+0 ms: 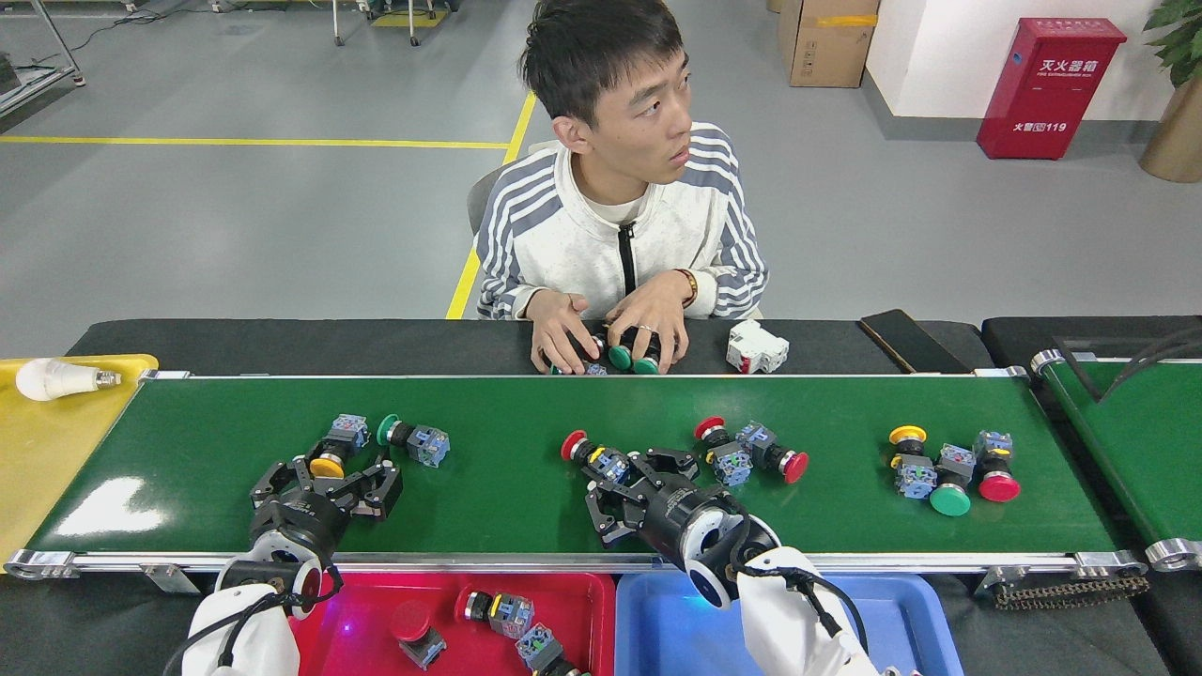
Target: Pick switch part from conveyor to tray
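Observation:
The conveyor (526, 507) carries several switch parts. My left gripper (326, 477) is open over the belt's near left, and the yellow-capped switch part (329, 455) lies between its fingers. A green-capped switch part (414, 437) lies just to the right of it. My right gripper (634, 488) is closing at mid-belt on a red-capped switch part (592, 455). Two more red-capped parts (748, 451) lie to its right, and a cluster (948, 465) lies further right. The red tray (376, 601) below the belt holds several switch parts. The blue tray (657, 629) stands beside it.
A person sits behind the belt with both hands (610, 333) on switch parts on the black table. A white breaker (757, 345) lies near them. At the far left lies a yellow tray (56, 441) with a bulb (56, 378). A second green belt (1146, 441) runs at the right.

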